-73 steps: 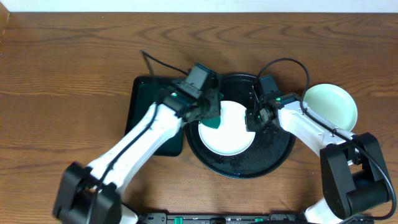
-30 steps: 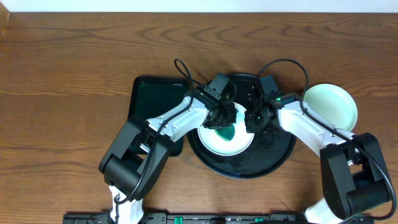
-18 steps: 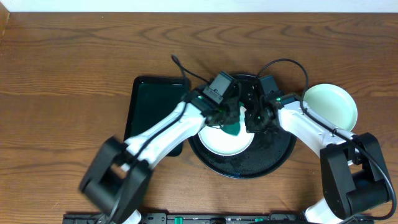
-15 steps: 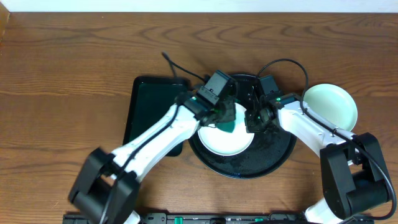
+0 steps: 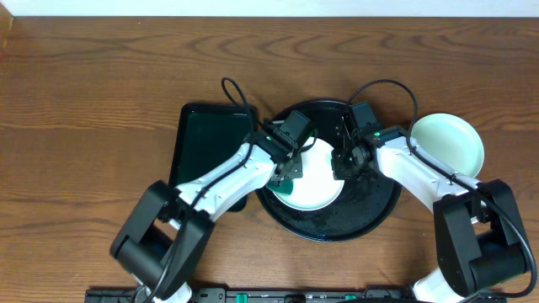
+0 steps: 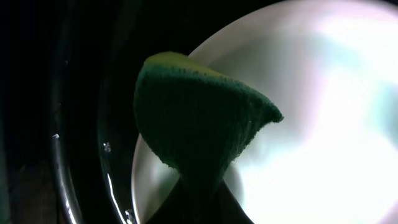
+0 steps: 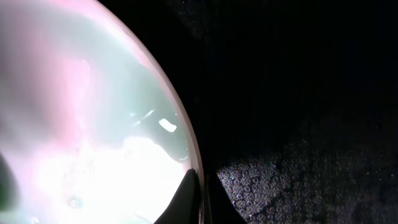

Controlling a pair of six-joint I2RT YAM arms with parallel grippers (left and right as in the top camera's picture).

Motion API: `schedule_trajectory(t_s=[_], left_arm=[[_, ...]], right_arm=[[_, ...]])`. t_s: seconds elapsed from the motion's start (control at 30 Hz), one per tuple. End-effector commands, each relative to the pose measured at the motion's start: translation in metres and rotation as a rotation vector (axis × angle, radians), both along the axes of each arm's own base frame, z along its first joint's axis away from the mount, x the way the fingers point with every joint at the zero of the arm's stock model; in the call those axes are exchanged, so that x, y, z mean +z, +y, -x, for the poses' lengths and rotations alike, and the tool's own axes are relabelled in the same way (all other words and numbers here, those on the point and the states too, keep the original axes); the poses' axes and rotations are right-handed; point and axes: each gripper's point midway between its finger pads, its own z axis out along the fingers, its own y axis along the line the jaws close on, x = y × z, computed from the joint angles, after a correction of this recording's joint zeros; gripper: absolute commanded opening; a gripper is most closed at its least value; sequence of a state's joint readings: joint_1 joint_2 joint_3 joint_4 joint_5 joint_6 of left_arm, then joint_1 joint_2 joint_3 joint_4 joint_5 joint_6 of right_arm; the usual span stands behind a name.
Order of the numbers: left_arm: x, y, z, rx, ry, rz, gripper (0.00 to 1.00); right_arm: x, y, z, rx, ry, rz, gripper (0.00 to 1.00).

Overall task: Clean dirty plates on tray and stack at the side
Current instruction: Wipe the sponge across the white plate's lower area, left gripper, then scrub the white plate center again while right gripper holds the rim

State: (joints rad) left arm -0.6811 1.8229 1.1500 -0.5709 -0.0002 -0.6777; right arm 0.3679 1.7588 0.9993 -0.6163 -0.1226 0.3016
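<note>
On the black tray (image 5: 370,210), the left claw (image 5: 289,171) is clamped on a green sponge (image 6: 193,124) at nine o'clock of the white plate (image 5: 318,181). Its three o'clock rim is pinched in the right claw (image 5: 344,162). Beyond the tray's three o'clock, on the bench (image 5: 84,101), a mint plate (image 5: 446,143) looks finished; wiping and stacking this one remain.

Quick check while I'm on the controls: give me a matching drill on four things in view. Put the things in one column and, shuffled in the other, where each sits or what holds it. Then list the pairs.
Things:
1. green sponge
2. centre plate
3. pale green plate
4. rectangular green tray

Places:
A. on the table, right of the black tray
B. left of the black tray
C. clamped in the left gripper
D. on the black tray, rim pinched by the right gripper

Pairs: 1-C, 2-D, 3-A, 4-B
</note>
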Motion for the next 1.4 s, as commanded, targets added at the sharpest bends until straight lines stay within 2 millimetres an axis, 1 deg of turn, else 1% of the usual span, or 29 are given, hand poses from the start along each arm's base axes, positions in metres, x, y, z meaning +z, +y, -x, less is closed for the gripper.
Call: schedule_trajectory(t_s=[0.0, 0.07, 0.17, 0.27, 0.4, 0.57, 0.67, 0.73, 0.8, 0.93, 1.07, 1.13, 1.23, 1.3, 1.37], left_arm=[[-0.021, 0.008, 0.009, 0.022, 0.043, -0.052, 0.07], [-0.029, 0.002, 0.017, 0.01, 0.09, -0.031, 0.08], [-0.035, -0.016, 0.033, -0.025, 0.17, 0.047, 0.08], [-0.033, -0.039, 0.046, -0.066, 0.224, 0.145, 0.07], [-0.023, -0.072, 0.057, -0.128, 0.267, 0.289, 0.07], [-0.01, -0.099, 0.057, -0.171, 0.272, 0.424, 0.07], [-0.006, -0.104, 0.048, -0.178, 0.235, 0.451, 0.08], [-0.004, -0.103, 0.039, -0.184, 0.207, 0.465, 0.07], [0.0, -0.096, 0.025, -0.183, 0.18, 0.47, 0.07], [0.014, -0.07, -0.001, -0.118, 0.148, 0.475, 0.08], [0.04, -0.044, -0.019, -0.083, 0.086, 0.486, 0.08], [0.052, -0.031, -0.026, -0.058, 0.043, 0.463, 0.07], [0.066, -0.02, -0.031, -0.071, -0.036, 0.412, 0.07], [0.068, -0.016, -0.032, -0.07, -0.056, 0.382, 0.08], [0.066, -0.019, -0.03, -0.085, -0.052, 0.376, 0.08]], right_arm=[[0.007, 0.009, -0.002, 0.02, -0.006, -0.046, 0.01], [0.007, 0.009, -0.002, 0.02, -0.007, -0.046, 0.01], [0.007, 0.009, -0.002, 0.02, -0.007, -0.046, 0.01], [0.007, 0.011, -0.002, 0.025, -0.007, -0.046, 0.01], [0.007, 0.011, -0.001, 0.027, -0.007, -0.046, 0.01], [0.007, 0.012, -0.001, 0.028, -0.007, -0.046, 0.01], [0.007, 0.013, -0.001, 0.032, -0.007, -0.046, 0.01], [0.007, 0.013, -0.001, 0.033, -0.007, -0.046, 0.01], [0.007, 0.013, -0.001, 0.033, -0.007, -0.046, 0.01], [0.007, 0.013, -0.001, 0.033, -0.007, -0.046, 0.01], [0.007, 0.013, -0.001, 0.033, -0.007, -0.046, 0.01], [0.007, 0.013, -0.001, 0.033, -0.007, -0.046, 0.01], [0.007, 0.013, -0.001, 0.033, -0.007, -0.046, 0.01], [0.007, 0.013, -0.001, 0.033, -0.007, -0.046, 0.01], [0.007, 0.013, -0.001, 0.033, -0.007, -0.046, 0.01]])
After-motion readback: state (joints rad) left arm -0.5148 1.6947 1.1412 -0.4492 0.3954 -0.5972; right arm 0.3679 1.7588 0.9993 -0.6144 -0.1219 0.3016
